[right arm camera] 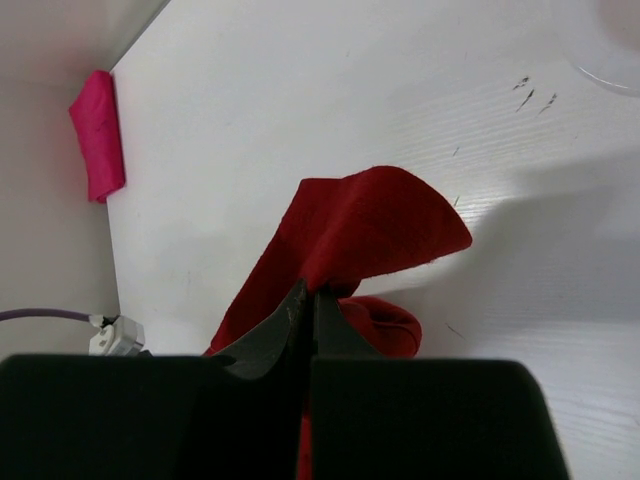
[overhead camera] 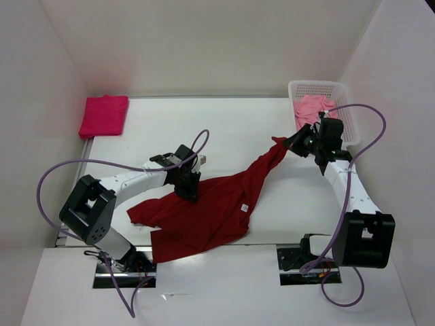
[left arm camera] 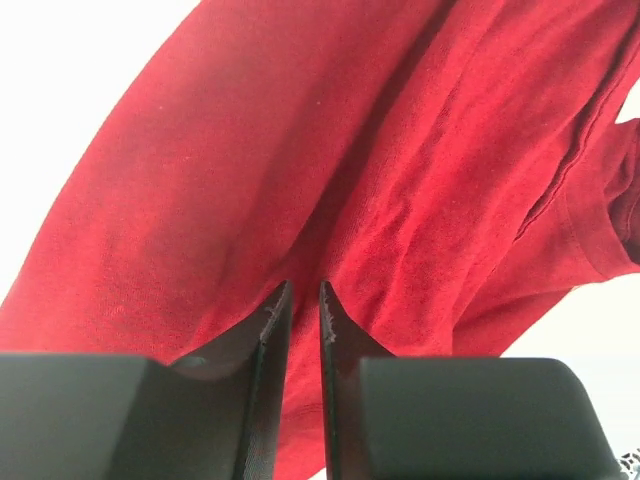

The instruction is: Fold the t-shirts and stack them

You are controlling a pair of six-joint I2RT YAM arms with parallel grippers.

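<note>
The white surface [overhead camera: 272, 129] fills the view between pale walls, with both arms bolted at its near edge. The largest thing on it is the dark red shirt [overhead camera: 204, 217], lying unfolded and rumpled across the near middle. Its bulk is spread in front of the left arm [overhead camera: 129, 182], and one corner is drawn up and away toward the far right, so the cloth narrows into a taut strip there. The right arm [overhead camera: 346, 187] reaches to that raised corner. In the right wrist view its jaws are clenched on a fold of the red cloth, which fans out just beyond their tips above the surface. The left arm bends inward and comes down onto the shirt's upper left part. In the left wrist view its jaws stand only a narrow slit apart right over the red cloth, and I cannot tell whether any cloth is caught between them. A white mesh basket [overhead camera: 343, 102] sits at the far right corner, holding the light salmon-pink shirt [overhead camera: 311, 109] in a crumpled heap. The bright magenta shirt [overhead camera: 103, 115] lies folded into a neat rectangle at the far left corner, well apart from the others. A purple cable [overhead camera: 54, 170] loops out beside the left arm.
</note>
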